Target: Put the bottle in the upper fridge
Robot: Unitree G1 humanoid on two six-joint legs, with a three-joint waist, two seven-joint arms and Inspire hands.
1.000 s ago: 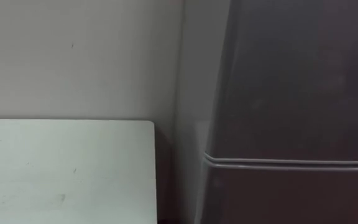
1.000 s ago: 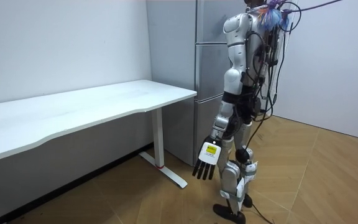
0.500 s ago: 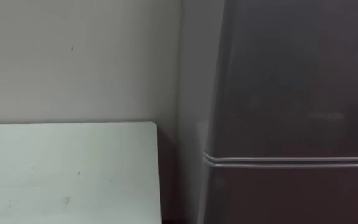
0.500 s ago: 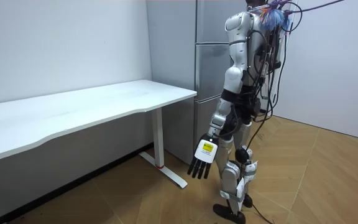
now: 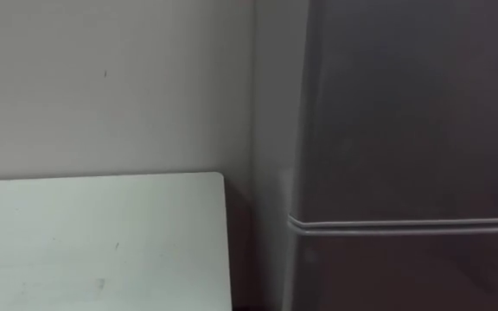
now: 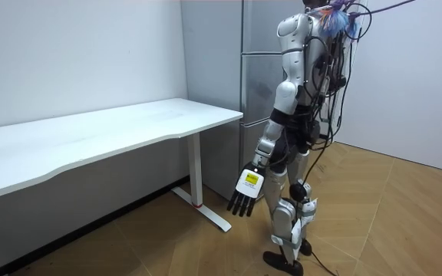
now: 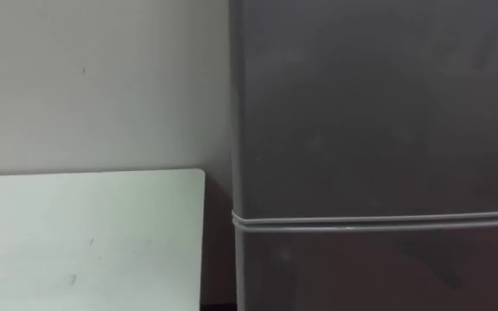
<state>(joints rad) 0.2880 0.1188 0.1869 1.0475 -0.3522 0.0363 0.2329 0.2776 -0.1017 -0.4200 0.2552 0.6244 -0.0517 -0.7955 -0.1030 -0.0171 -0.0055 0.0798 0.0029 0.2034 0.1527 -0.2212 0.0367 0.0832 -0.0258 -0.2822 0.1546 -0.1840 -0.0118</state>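
Observation:
A tall grey fridge [image 5: 405, 112] stands right in front of me with its doors shut. A pale seam [image 5: 405, 224] runs across it between the upper door and the lower door [image 7: 379, 268]. In the room view I stand upright close to the fridge [image 6: 255, 92], facing it. My left hand [image 6: 244, 195] hangs low beside my thigh, open, fingers straight and pointing at the floor, holding nothing.
A white table [image 5: 93, 242] stands to my left against the pale wall [image 5: 102, 86], its corner next to the fridge's side. In the room view the long table [image 6: 129, 126] runs along the wall on white legs. Wooden floor [image 6: 374, 222] lies behind me.
My left hand has swung a little forward, toward the room view's left. The eye views have shifted slightly, which is the camera's own move. The fridge stays shut.

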